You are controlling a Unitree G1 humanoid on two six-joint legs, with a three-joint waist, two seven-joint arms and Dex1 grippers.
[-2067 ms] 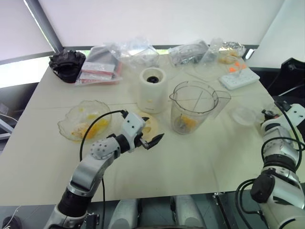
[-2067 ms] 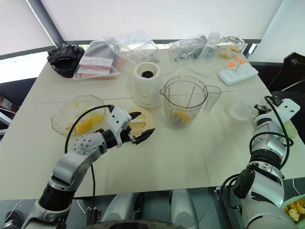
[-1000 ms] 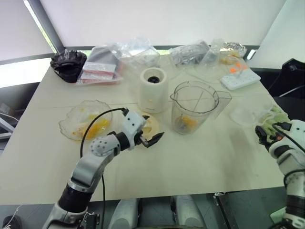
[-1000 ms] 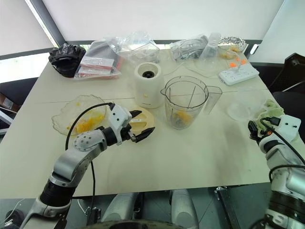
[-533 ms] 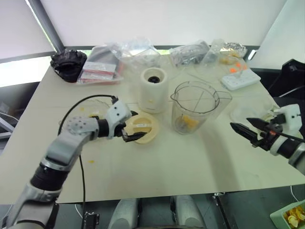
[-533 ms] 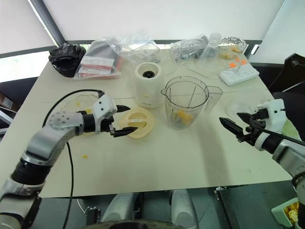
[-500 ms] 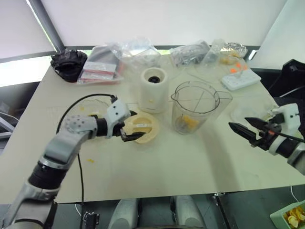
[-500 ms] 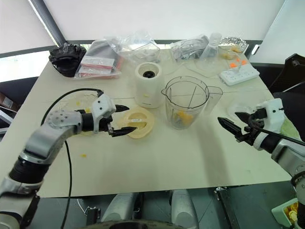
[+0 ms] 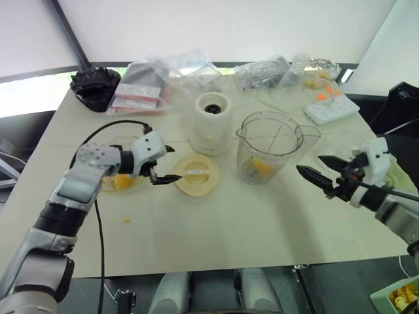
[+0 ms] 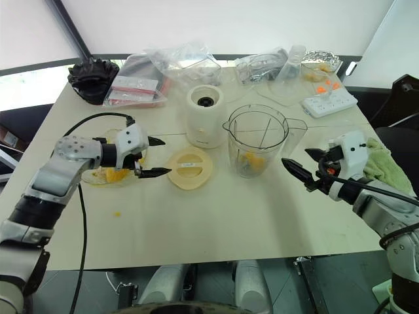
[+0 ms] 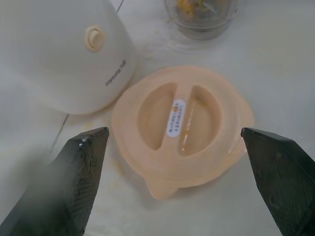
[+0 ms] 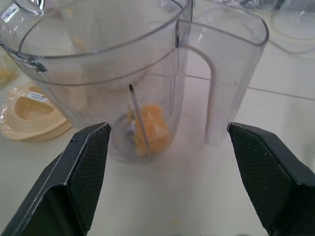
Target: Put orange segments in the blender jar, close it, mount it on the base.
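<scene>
Open table (image 9: 216,226) — lid (image 9: 194,176) mid-table

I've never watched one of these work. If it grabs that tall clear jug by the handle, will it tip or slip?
The blender jar is tall and narrow-footed, so a sideways push could tip it. It looks like thin clear plastic holding few orange segments, so it is probably light. Its smooth handle may slip between the right hand's open fingers.

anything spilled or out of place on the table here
Yes. One small orange piece lies loose on the bare table, near the front edge and apart from the glass dish that holds the rest. The cream lid also lies flat on the table beside the blender jar, not on it.
</scene>
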